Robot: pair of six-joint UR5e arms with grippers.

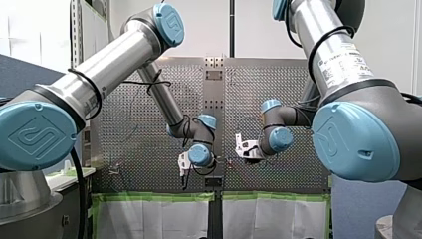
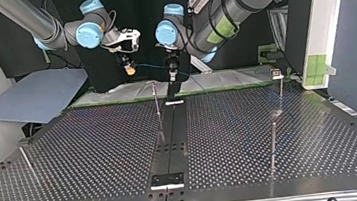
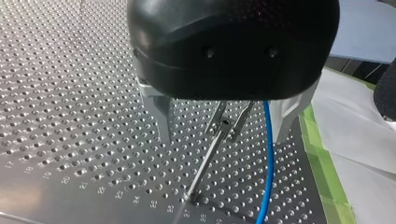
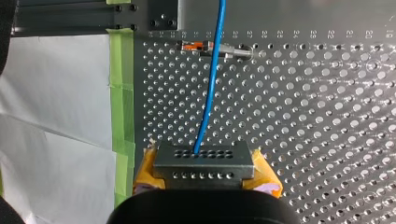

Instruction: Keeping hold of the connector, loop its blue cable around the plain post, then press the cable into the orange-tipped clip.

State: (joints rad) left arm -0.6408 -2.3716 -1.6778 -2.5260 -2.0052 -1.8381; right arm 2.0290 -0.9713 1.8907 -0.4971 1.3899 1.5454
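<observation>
The grey metal connector, a block with rows of small holes, sits pinched between the yellow pads of my right gripper, held above the perforated metal table. The thin blue cable comes out of the block's holed face and runs ahead of the gripper. There it crosses over the orange-tipped clip, whose grey stem stands on the table near the strip of green tape; I cannot tell whether cable and clip touch. In the left wrist view the cable passes down between the spread metal fingers of my left gripper, close to one finger, gripped by neither. A thin metal post with a forked top stands between those fingers, just beside the cable. In the top view the cable hangs in the air from one gripper to the other, above the table's edge farthest from that camera.
</observation>
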